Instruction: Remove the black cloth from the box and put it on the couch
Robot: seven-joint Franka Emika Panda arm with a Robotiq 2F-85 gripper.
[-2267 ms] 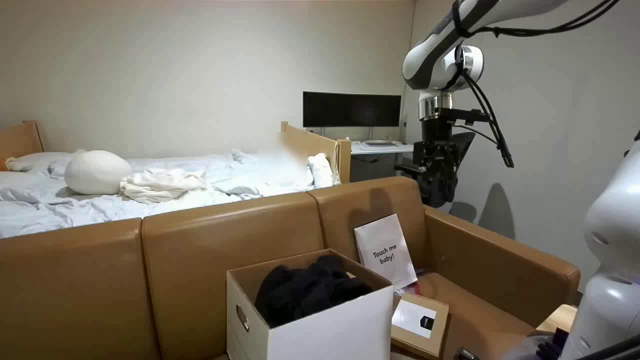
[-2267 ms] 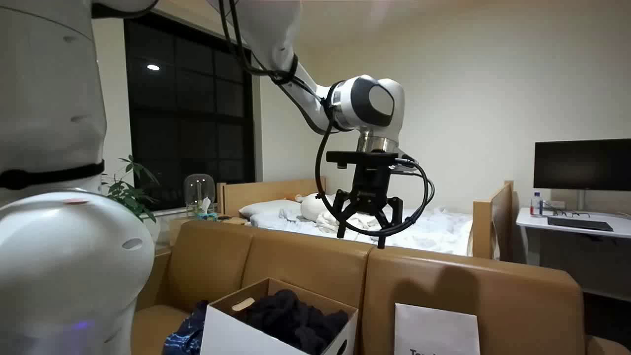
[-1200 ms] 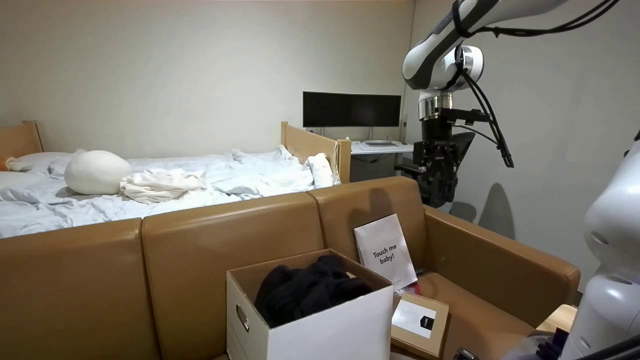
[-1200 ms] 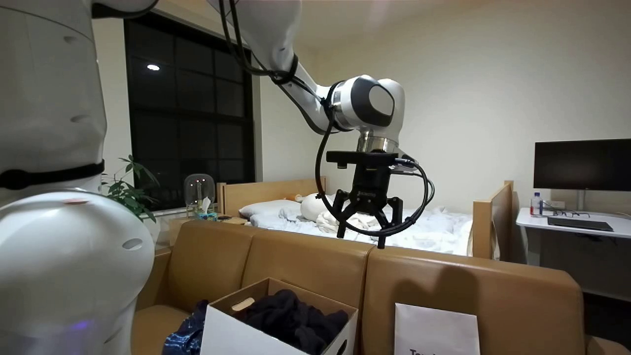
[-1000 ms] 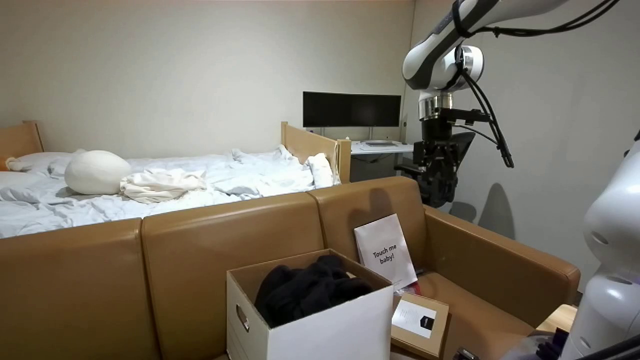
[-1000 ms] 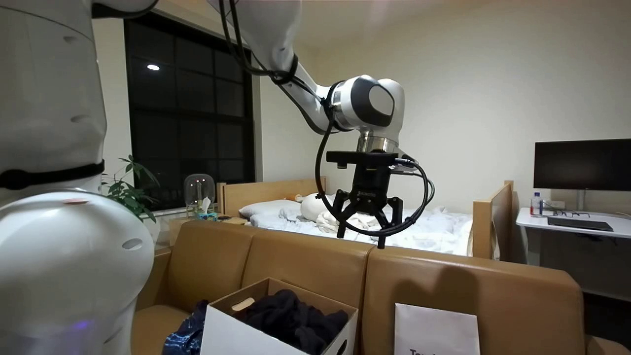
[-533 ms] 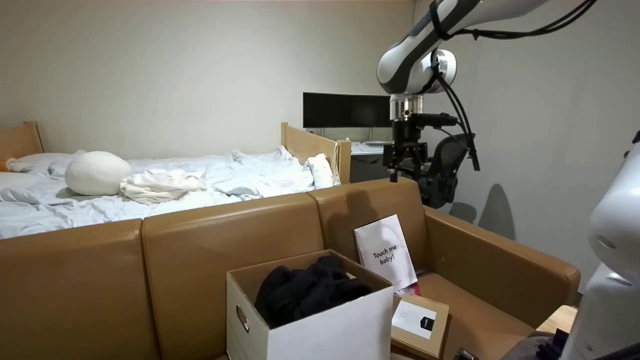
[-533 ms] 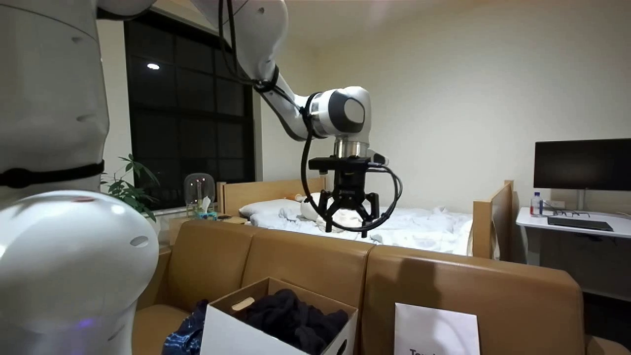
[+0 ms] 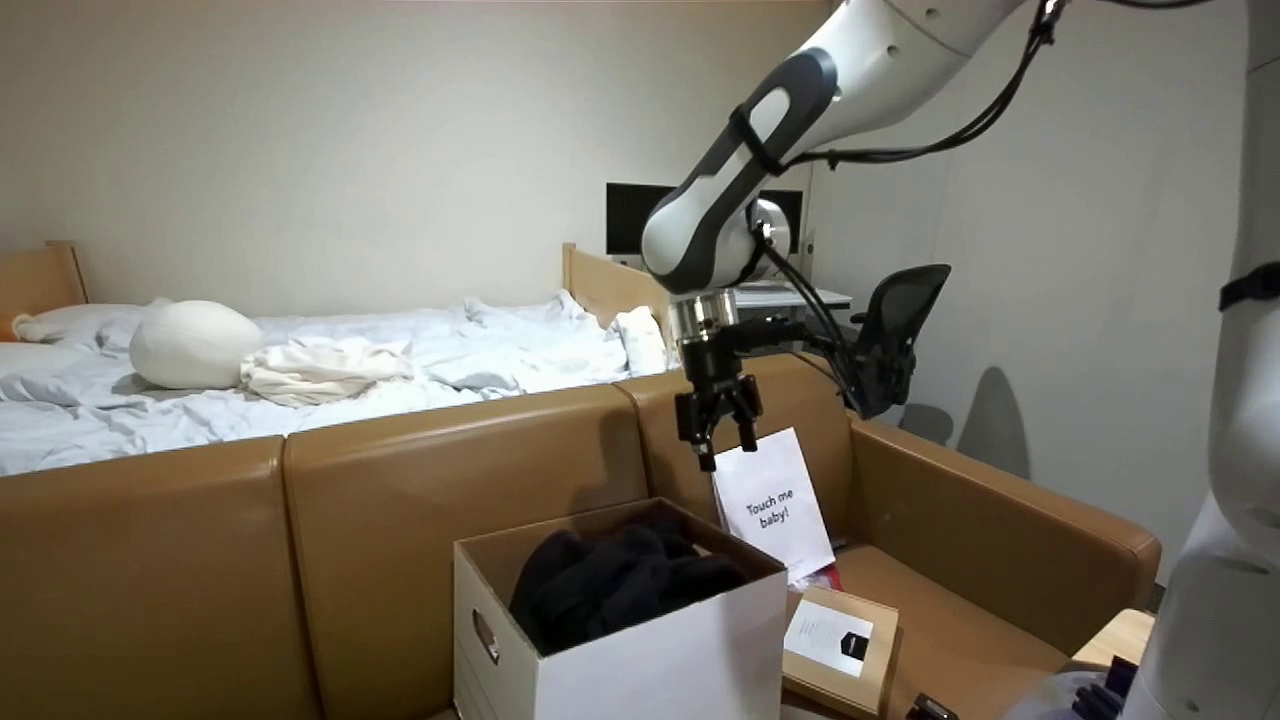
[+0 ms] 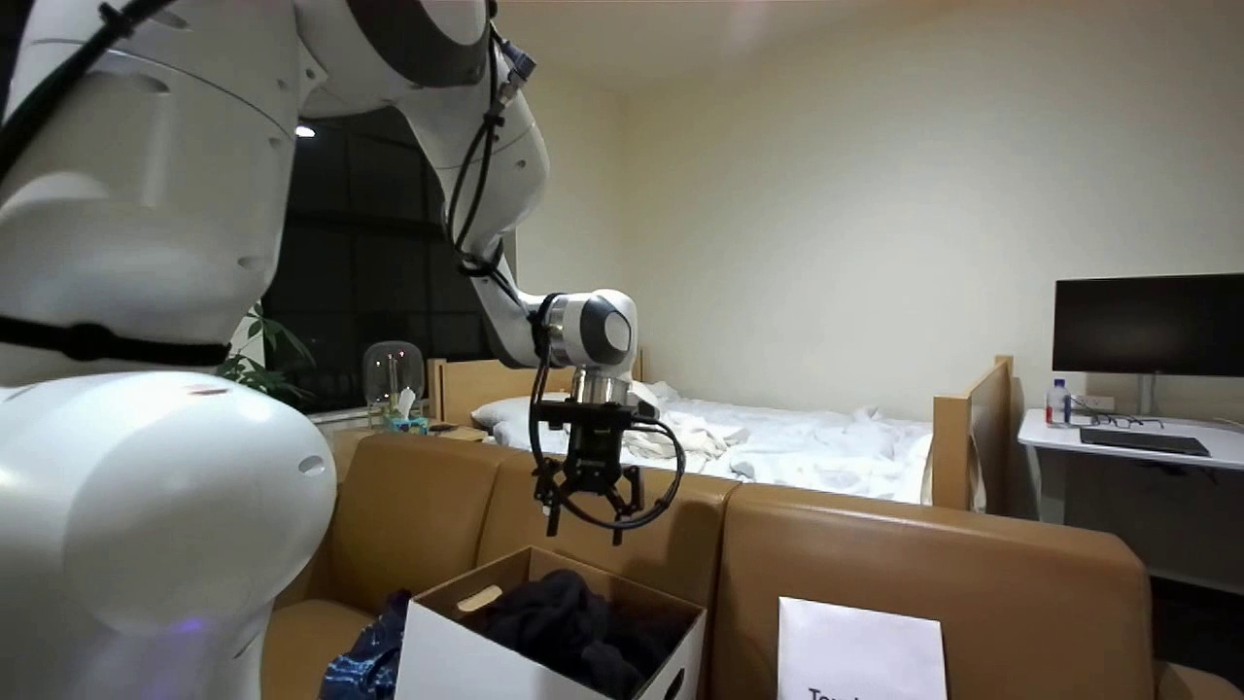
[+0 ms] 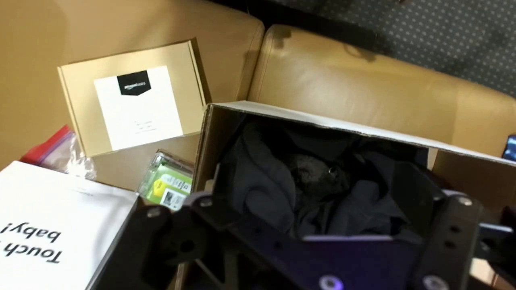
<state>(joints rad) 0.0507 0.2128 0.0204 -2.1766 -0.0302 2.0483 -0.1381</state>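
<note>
- The couch (image 9: pixel 460 460) is the goal; its back rises behind the box (image 9: pixel 660 660).
- The box stands open-topped, brown inner walls around the black cloth (image 9: pixel 610 590).
- The black cloth lies heaped inside. It should handle light, soft and floppy, with little to break; a raised fold mid-heap looks the best hold, though shadow hides how deep the folds run.
- The pincer (image 10: pixel 585 530) hangs above, fingers apart and holding nothing; the black cloth is below it, not touching, and shows between the fingers in the wrist view.
</note>
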